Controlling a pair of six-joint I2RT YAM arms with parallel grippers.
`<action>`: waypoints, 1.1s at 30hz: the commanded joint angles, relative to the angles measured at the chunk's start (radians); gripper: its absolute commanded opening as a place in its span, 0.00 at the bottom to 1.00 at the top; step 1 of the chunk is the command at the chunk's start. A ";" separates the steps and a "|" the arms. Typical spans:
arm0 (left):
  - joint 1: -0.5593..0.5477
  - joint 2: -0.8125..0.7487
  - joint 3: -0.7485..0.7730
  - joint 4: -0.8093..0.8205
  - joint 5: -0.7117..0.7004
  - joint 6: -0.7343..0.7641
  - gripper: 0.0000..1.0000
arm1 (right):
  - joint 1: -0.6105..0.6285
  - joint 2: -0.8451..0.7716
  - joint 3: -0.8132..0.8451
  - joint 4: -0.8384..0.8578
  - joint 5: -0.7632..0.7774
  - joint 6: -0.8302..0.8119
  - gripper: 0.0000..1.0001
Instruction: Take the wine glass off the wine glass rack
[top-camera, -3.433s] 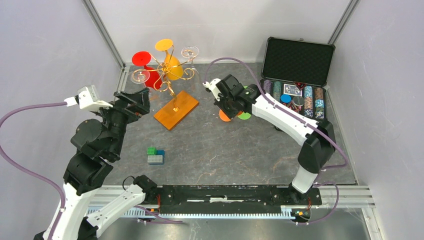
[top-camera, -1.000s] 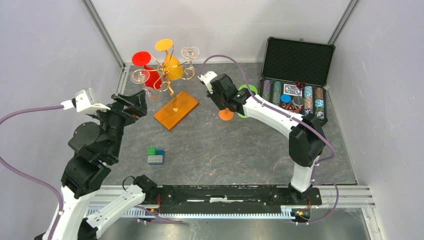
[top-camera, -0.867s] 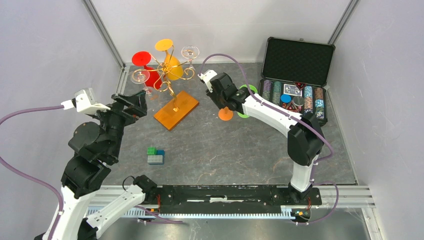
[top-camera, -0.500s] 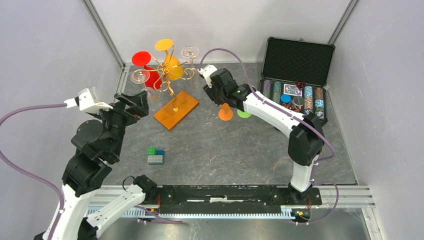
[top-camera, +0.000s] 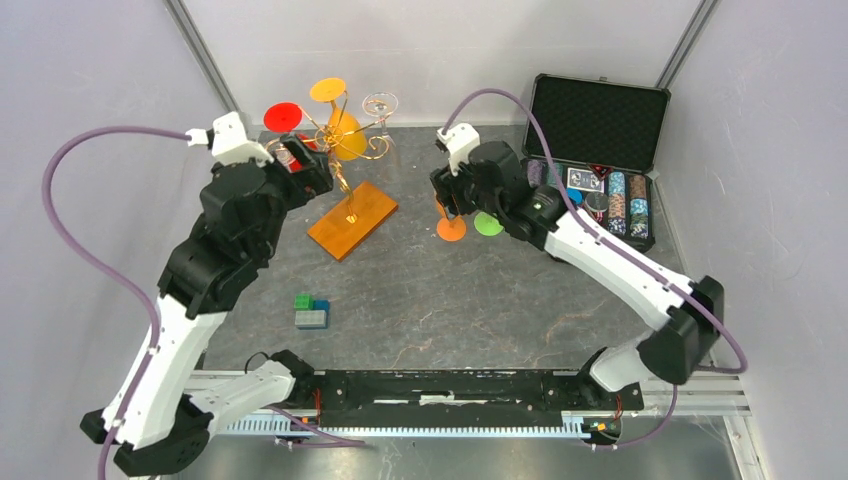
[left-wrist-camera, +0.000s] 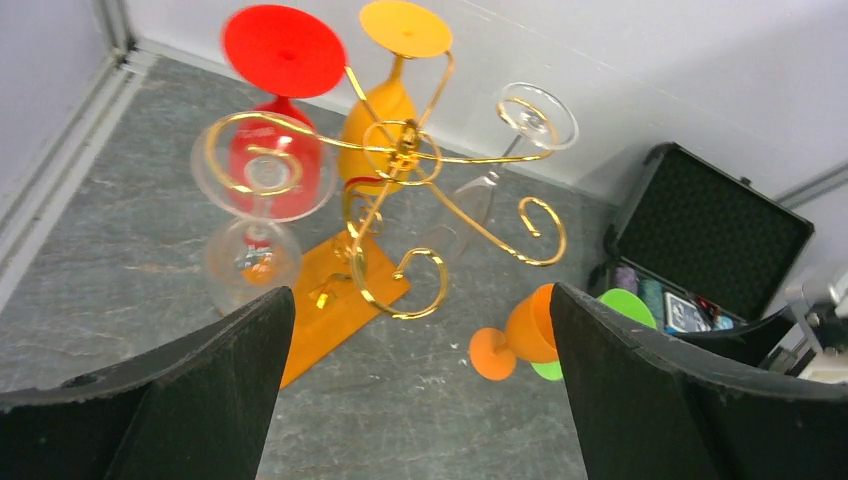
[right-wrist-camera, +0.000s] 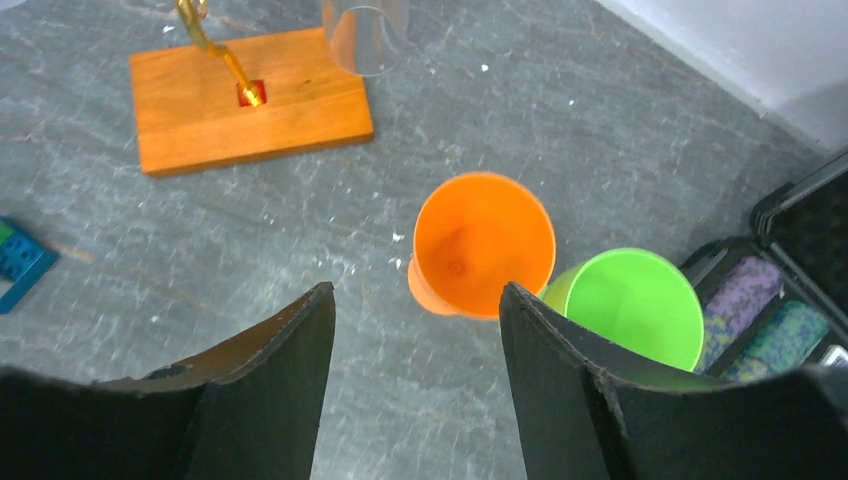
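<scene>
The gold wine glass rack (top-camera: 338, 150) stands on its orange base (top-camera: 352, 219) at the back left. In the left wrist view the rack (left-wrist-camera: 400, 160) carries a red wine glass (left-wrist-camera: 275, 165), a yellow one (left-wrist-camera: 385, 110) and two clear ones (left-wrist-camera: 537, 115) (left-wrist-camera: 250, 260), all hanging bowl down. My left gripper (top-camera: 320, 176) is open just in front of the rack (left-wrist-camera: 420, 290), touching nothing. An orange glass (right-wrist-camera: 485, 240) and a green glass (right-wrist-camera: 630, 305) stand upright on the table. My right gripper (right-wrist-camera: 415, 290) hangs open above the orange glass (top-camera: 452, 228), holding nothing.
An open black case (top-camera: 598, 120) with poker chips (top-camera: 615, 200) lies at the back right, close behind the green glass (top-camera: 488, 223). A small stack of blue and green blocks (top-camera: 311, 312) sits at the front left. Grey walls close in the table on three sides.
My right gripper opened and rose above the orange glass standing on the table. My left arm swung in toward the rack, still open.
</scene>
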 joint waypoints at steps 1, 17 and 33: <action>0.062 0.081 0.089 0.013 0.136 -0.045 1.00 | -0.005 -0.109 -0.117 0.070 -0.070 0.059 0.68; 0.565 0.149 0.186 -0.058 0.567 -0.109 1.00 | -0.005 -0.315 -0.338 0.164 -0.156 0.089 0.71; 0.839 0.241 0.078 -0.006 0.897 -0.136 0.70 | -0.005 -0.377 -0.426 0.216 -0.220 0.101 0.70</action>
